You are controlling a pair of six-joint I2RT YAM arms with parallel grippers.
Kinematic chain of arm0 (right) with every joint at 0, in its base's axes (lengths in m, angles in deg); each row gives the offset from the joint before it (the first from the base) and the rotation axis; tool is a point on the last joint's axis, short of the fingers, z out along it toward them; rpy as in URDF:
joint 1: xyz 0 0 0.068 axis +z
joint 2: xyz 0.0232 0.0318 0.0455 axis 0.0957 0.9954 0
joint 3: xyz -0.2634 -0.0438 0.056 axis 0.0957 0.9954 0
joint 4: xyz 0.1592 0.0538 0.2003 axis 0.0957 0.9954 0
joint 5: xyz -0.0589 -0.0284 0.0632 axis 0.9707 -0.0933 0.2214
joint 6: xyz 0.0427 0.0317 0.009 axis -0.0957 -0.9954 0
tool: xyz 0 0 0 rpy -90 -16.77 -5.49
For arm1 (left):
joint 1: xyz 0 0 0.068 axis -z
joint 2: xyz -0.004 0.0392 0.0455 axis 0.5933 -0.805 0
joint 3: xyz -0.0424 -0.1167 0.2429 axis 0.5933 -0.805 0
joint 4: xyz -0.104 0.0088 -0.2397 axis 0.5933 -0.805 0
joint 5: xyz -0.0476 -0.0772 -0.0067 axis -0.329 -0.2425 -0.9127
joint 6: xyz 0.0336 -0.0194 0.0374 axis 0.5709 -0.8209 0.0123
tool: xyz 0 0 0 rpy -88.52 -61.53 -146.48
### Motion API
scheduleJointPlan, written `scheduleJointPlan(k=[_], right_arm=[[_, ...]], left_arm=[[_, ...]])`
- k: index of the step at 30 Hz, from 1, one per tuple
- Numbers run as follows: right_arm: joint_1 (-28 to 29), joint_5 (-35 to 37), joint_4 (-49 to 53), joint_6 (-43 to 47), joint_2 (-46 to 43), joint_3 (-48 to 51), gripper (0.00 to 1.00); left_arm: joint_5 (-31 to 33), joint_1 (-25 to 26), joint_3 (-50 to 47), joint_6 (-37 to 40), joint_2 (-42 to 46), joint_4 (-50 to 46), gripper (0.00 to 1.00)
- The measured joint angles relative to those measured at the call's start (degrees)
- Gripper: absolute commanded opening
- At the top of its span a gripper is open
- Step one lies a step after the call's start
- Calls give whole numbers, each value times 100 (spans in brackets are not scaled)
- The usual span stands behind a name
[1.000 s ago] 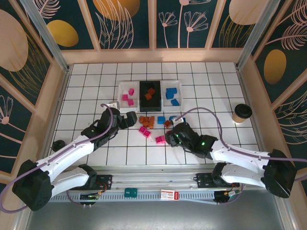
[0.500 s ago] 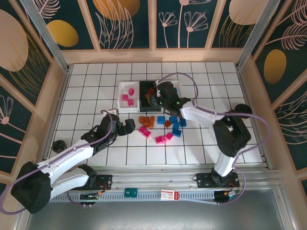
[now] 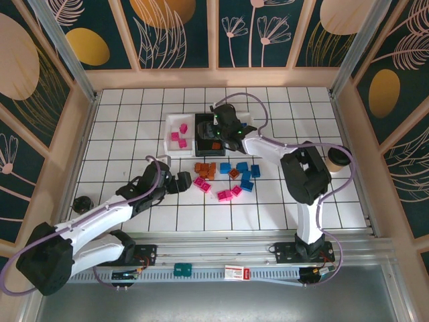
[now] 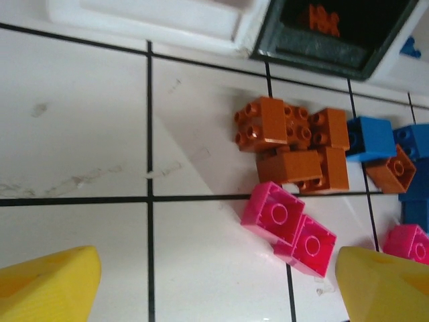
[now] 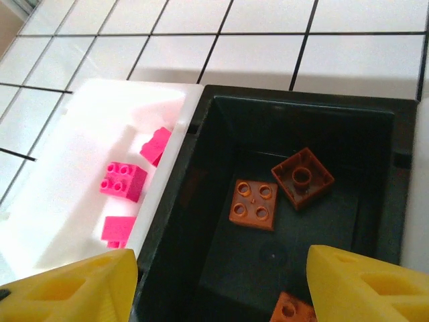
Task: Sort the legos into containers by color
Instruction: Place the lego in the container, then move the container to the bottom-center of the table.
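Left arm (image 3: 100, 216) and right arm (image 3: 309, 220): white link shells, black joints, lilac cable (image 3: 322, 145) looped alongside each; yellow wedge-shaped fingers (image 4: 47, 285).

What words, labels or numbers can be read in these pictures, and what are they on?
No text is legible.
red-and-white sticker on the metal front rail: print too small to read.
small green tag on that rail: too small to read.
orange-brown plastic bricks: studs blurred, no lettering readable.

White-tiled counter (image 3: 120, 121), floral wall panels (image 3: 174, 33) around it. A lidded brown paper cup (image 3: 342, 159) stands near the right edge and a small black object (image 3: 82, 202) near the left.
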Motion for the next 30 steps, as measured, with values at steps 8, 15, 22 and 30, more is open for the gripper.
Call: scheduleJointPlan(k=[8,15,22,30], right_arm=[[111,-7,-584,-238,-1709,1884,69],[118,37,-739,-481,-2656,3163,69],[118,105,-776,-597,-3333,3550,69],[118,247,-765,-599,-3775,3818,69]], left_arm=[[138,817,214,122,-1060,219,75],[555,887,446,131,-1606,479,65],[654,651,852,173,-2234,638,61],[695,612,918,234,-2643,846,52]])
